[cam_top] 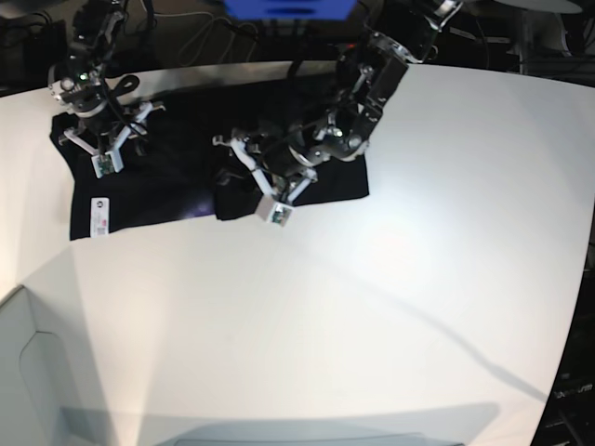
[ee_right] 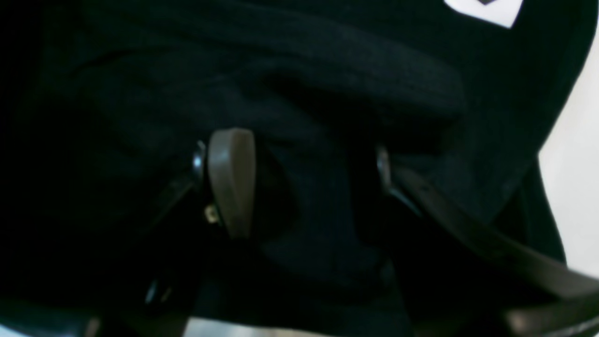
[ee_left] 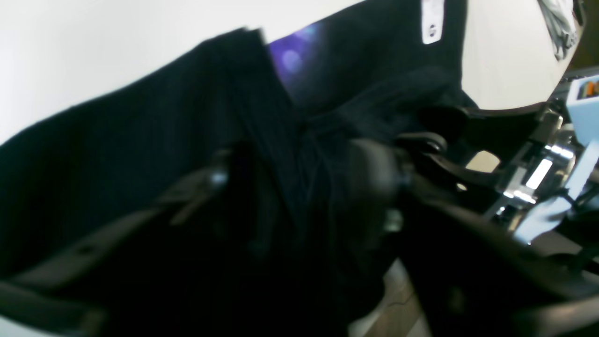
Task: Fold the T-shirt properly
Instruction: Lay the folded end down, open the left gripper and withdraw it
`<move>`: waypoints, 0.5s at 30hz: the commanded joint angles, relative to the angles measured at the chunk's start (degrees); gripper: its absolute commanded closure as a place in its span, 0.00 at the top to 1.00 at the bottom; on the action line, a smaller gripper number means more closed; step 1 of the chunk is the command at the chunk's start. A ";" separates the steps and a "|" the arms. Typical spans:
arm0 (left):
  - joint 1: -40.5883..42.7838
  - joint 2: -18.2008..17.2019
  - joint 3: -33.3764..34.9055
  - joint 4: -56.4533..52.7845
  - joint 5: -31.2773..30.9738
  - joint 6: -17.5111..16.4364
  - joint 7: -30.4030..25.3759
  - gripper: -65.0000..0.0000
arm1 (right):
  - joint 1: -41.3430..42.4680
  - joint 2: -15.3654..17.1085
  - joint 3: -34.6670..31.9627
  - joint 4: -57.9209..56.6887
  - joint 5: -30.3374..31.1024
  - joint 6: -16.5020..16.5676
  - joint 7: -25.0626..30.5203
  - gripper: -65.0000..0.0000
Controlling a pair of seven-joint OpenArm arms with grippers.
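Left wrist view, T-shirt (ee_left: 140,154): the black cloth fills most of the picture. It lies bunched in folds right in front of the left gripper (ee_left: 299,187).
Left wrist view, left gripper: dark and blurry. Cloth sits between the fingers, but I cannot tell if they are pinching it or apart.
Left wrist view, label (ee_left: 431,21): small and white, on the cloth far ahead of the gripper.
Right wrist view, right gripper (ee_right: 309,178): its two fingers stand wide apart. A fold of black cloth lies between them and they do not pinch it.
Right wrist view, T-shirt (ee_right: 327,70): it fills the picture all around the fingers.
Base view, T-shirt (cam_top: 177,186): it lies on the white table (cam_top: 372,316), under both grippers.
Base view, left gripper (cam_top: 270,181): well above the shirt's middle.
Base view, right gripper (cam_top: 102,139): over the shirt's other end.
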 commanded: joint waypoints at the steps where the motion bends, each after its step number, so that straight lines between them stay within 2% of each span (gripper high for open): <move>1: -0.66 0.52 0.10 2.34 -0.98 -0.18 -1.00 0.58 | 0.03 0.37 0.00 0.76 0.56 0.58 0.72 0.50; 5: 0.22 -0.97 0.10 7.00 -1.07 -0.18 -0.91 0.59 | 0.03 0.37 0.00 0.76 0.56 0.58 0.72 0.50; 9: 3.30 -7.74 -1.84 13.77 -1.07 -0.09 -1.61 0.52 | 0.21 0.37 0.00 1.03 0.56 0.58 0.72 0.50; 12: 7.17 -13.72 -8.52 17.02 -1.07 0.18 -1.61 0.51 | 1.26 0.29 0.44 1.20 0.56 0.58 0.72 0.50; 15: 12.62 -15.57 -18.98 17.28 -1.16 -0.09 -1.61 0.51 | 1.35 0.11 0.62 3.66 0.56 0.58 1.16 0.51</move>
